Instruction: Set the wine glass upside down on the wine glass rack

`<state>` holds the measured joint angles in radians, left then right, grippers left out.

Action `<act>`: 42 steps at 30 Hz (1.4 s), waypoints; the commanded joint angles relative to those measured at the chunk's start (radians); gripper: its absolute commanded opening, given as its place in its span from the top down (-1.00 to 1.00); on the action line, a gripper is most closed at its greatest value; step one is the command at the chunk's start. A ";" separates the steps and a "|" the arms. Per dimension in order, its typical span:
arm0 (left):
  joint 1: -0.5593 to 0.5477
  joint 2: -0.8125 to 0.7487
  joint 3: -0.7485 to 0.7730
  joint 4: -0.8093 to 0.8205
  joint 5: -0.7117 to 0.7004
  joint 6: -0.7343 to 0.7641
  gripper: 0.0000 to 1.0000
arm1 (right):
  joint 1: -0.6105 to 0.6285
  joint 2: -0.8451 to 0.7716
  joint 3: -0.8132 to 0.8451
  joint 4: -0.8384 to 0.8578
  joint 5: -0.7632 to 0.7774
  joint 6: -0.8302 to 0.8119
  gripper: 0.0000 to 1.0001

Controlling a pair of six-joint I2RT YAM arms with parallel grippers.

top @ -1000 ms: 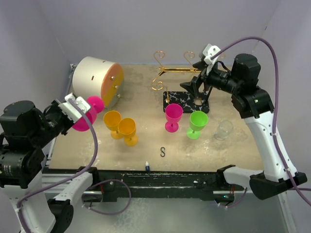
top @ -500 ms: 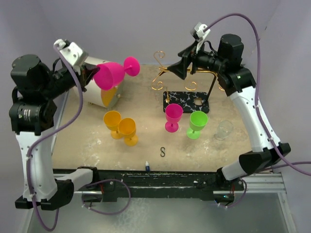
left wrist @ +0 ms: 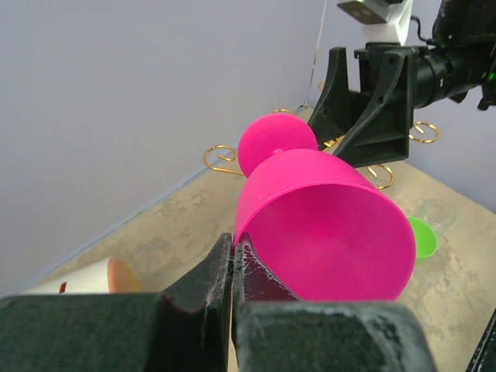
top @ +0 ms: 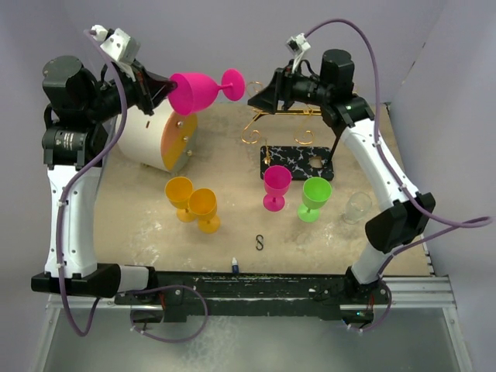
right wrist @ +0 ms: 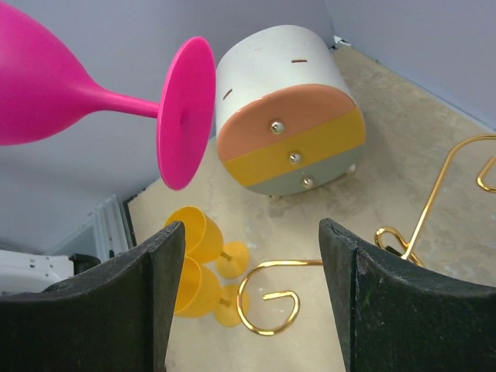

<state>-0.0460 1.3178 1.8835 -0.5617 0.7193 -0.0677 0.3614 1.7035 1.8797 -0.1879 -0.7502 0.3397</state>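
No legible writing, brand, label or number in any of the three views. Only candidate: a small dark S-like figure (top: 260,242) on the tabletop (top: 225,163), near the front edge. Possibly an object, not print; too small to tell.

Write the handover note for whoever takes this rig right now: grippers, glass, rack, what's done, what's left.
Left gripper: shut on the rim of the pink wine glass, held on its side in the air, foot toward the right arm.
Right gripper: open, empty, facing that foot, near the wine glass rack.
Done: glass lifted.
Left: invert it and hang it on the rack.
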 commanded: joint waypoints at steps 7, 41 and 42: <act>-0.014 -0.001 0.009 0.129 -0.001 -0.090 1.00 | 0.040 0.004 0.102 0.079 0.000 0.100 -0.33; -0.022 -0.096 -0.136 0.156 -0.035 -0.113 0.19 | 0.102 0.022 0.175 -0.039 0.301 -0.006 1.00; -0.021 -0.100 -0.135 0.148 -0.046 -0.113 0.06 | 0.098 0.018 0.174 -0.046 0.318 -0.022 1.00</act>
<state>-0.0635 1.2541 1.7519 -0.4404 0.6987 -0.1577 0.4706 1.7420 2.0148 -0.2260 -0.5255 0.3985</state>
